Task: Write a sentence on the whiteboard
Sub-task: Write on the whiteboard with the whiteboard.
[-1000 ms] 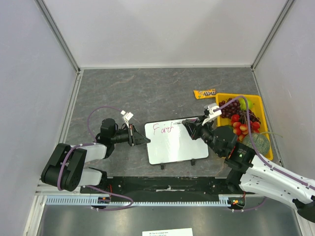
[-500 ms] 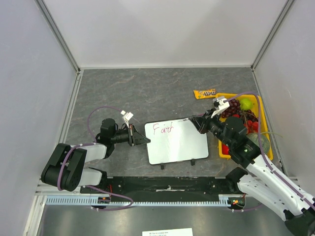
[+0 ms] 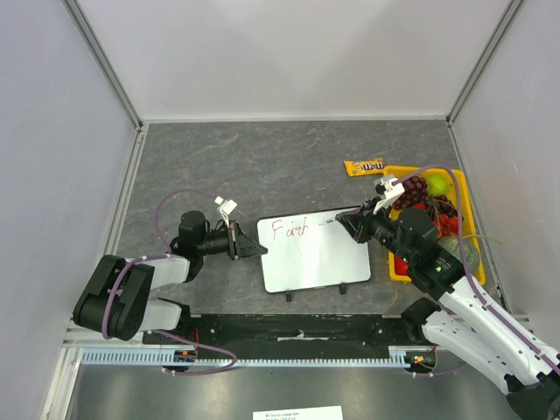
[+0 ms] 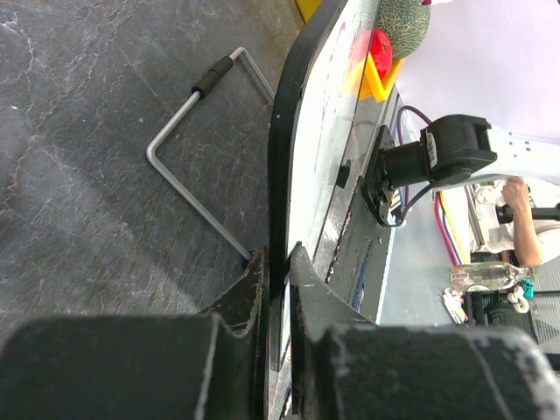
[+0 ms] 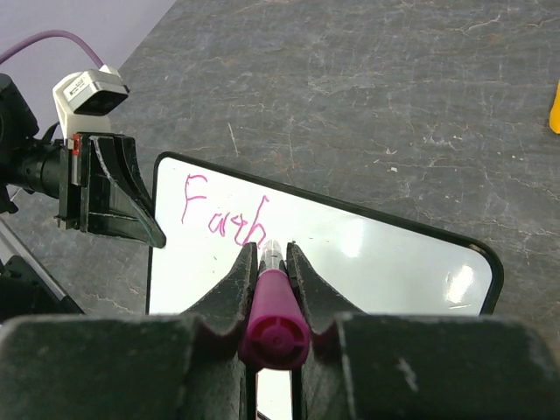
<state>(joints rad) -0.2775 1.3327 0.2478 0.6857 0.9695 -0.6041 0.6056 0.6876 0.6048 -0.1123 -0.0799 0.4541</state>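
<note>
The whiteboard stands tilted on the grey table, its black frame seen edge-on in the left wrist view. Pink lettering reading "Faith" sits at its top left, also in the right wrist view. My left gripper is shut on the board's left edge. My right gripper is shut on a magenta marker, held over the board's upper middle, just right of the lettering. I cannot tell whether the tip touches the board.
A yellow tray of fruit stands right of the board, under my right arm. A yellow candy packet lies behind it. A bent metal wire stand props up the board in the left wrist view. Enclosure walls ring the table.
My right arm swung right off the board toward the tray, then came back a little left, with the marker over the board right of the lettering. The left arm and board have not moved.
</note>
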